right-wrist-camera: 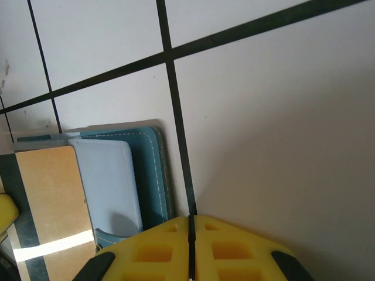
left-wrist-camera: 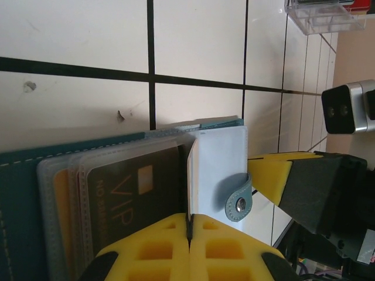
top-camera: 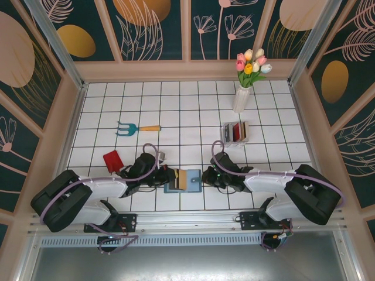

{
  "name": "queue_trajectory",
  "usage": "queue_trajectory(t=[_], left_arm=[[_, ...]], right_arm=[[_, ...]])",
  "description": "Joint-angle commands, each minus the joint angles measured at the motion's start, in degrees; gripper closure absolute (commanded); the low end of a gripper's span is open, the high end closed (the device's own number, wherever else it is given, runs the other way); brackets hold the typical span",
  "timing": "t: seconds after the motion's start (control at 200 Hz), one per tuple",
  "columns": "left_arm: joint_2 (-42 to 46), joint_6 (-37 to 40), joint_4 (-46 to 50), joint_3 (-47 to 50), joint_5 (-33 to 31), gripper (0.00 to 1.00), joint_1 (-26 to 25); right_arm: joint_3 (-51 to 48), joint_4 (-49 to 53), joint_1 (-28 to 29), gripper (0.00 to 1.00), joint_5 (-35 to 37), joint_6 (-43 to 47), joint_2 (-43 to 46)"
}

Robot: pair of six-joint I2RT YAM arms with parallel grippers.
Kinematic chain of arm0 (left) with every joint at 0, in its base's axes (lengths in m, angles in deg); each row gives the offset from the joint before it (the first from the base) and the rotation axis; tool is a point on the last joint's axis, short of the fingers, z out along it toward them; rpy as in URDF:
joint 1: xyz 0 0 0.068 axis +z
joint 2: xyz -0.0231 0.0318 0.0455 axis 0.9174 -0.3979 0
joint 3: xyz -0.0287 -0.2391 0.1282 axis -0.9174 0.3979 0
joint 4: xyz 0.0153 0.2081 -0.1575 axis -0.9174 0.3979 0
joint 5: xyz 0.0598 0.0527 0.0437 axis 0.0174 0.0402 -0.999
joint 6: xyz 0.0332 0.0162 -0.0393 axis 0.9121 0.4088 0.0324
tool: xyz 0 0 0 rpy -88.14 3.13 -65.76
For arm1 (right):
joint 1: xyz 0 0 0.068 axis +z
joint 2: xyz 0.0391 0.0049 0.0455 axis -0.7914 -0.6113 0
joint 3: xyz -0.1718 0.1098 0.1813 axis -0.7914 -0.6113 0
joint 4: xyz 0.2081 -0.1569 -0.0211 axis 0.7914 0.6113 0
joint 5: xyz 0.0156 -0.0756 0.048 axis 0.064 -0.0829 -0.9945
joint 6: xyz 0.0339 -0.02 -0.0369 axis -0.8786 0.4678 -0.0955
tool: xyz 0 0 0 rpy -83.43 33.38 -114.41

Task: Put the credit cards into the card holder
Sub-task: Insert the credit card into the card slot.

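Note:
The teal-blue card holder (top-camera: 174, 187) lies open on the tiles between my two arms. Its clear sleeves (left-wrist-camera: 220, 155) show a dark VIP card (left-wrist-camera: 137, 199), and its snap strap (left-wrist-camera: 239, 199) rests on the pale sleeve. My left gripper (left-wrist-camera: 189, 219) is shut on a thin tan credit card (right-wrist-camera: 53, 199) that stands upright over the holder and shows edge-on in the left wrist view. At the holder's right edge (right-wrist-camera: 149, 170) my right gripper (right-wrist-camera: 191, 219) is shut with nothing in it. A red credit card (top-camera: 112, 160) lies on the table beyond my left arm.
A clear slotted rack (top-camera: 235, 133) holding more cards stands at the back right. Behind it is a white vase (top-camera: 241, 98) of tulips. A teal garden fork (top-camera: 137, 128) lies at the back left. Wooden walls enclose the tiled table.

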Motion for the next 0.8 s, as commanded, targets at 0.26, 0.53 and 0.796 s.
queue_trajectory(t=[0.26, 0.53, 0.796], left_arm=[[-5.4, -0.4, 0.0, -1.7, -1.9, 0.95, -3.0], [-8.2, -1.3, -1.5, -3.6, -2.6, 0.92, -4.0], [-8.5, -4.3, -2.9, -4.5, -5.6, 0.87, -7.0]], right_arm=[[1.2, 2.2, 1.0, 0.9, 0.4, 0.5, -1.8], [1.1, 1.5, 1.0, 0.9, -0.1, 0.3, -2.5], [1.1, 1.1, 1.1, 0.9, -0.3, 0.2, -2.9]])
